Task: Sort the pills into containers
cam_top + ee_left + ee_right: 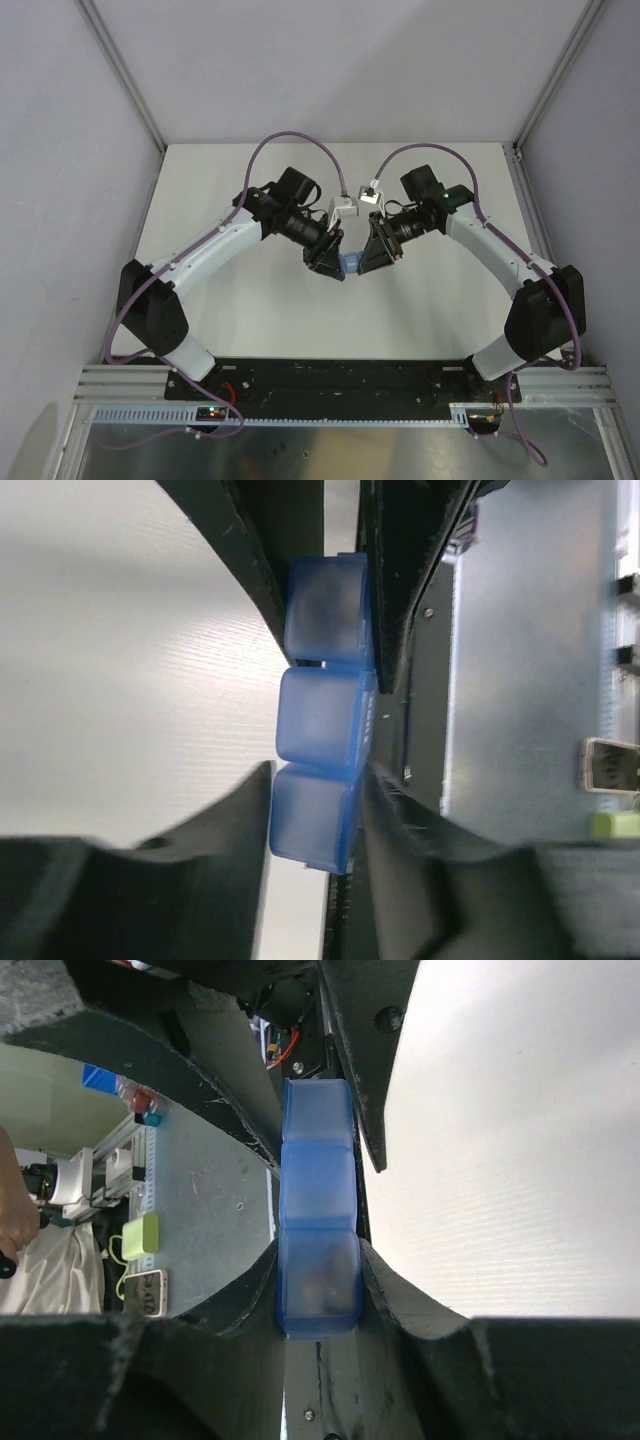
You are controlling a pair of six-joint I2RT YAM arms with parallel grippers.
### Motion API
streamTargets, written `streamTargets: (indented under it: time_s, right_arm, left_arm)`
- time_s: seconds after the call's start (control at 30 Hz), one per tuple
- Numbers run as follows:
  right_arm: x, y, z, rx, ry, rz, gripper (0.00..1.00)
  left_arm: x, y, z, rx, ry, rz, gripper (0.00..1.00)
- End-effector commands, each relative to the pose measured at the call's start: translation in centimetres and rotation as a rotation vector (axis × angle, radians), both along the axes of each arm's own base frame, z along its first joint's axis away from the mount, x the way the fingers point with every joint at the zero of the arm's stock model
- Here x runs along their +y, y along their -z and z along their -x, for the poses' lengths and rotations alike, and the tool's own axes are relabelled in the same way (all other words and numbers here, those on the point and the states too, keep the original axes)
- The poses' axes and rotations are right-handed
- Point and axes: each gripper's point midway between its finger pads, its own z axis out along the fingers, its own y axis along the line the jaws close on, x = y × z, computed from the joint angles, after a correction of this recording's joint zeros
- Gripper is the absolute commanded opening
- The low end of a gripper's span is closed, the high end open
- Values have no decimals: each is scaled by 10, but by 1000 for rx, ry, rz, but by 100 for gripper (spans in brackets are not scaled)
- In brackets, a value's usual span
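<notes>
A white table (pixel 300 180) between pale walls (pixel 60 150) bears two arms (pixel 215 245), which meet mid-table at one blue strip of containers (pixel 349 263). Left wrist: three joined compartments (pixel 318 720), the left jaws open around the lowest one. Right wrist: the containers (pixel 318 1175) stand lengthwise, the right jaws pinching the nearest compartment, which is dimly darker inside

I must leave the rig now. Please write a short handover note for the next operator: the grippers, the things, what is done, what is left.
The left gripper is open around one end of the blue strip.
The right gripper is shut on the other end; the strip hangs between them over the middle of the table.
A darker shade shows in the end compartment between the right fingers; I cannot tell if it is pills.
Done: unclear. Left: probably check the compartments and finish the sorting.
</notes>
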Motion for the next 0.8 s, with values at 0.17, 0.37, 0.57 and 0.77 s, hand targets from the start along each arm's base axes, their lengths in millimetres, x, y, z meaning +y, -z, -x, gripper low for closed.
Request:
streamTargets:
  time_s: [0.17, 0.37, 0.57, 0.77]
  right_arm:
    - [1, -16, 7, -27, -12, -35, 0]
    - [3, -16, 8, -23, -17, -36, 0]
    - [3, -17, 9, -24, -18, -43, 0]
    - [3, -19, 10, -22, -22, -47, 0]
  left_arm:
    - [1, -28, -10, -114, -21, 35, 75]
    - [-7, -36, -13, -118, -13, 54, 79]
    - [-19, -35, -9, -108, 20, 55, 76]
    - [-27, -33, -8, -91, 30, 53, 59]
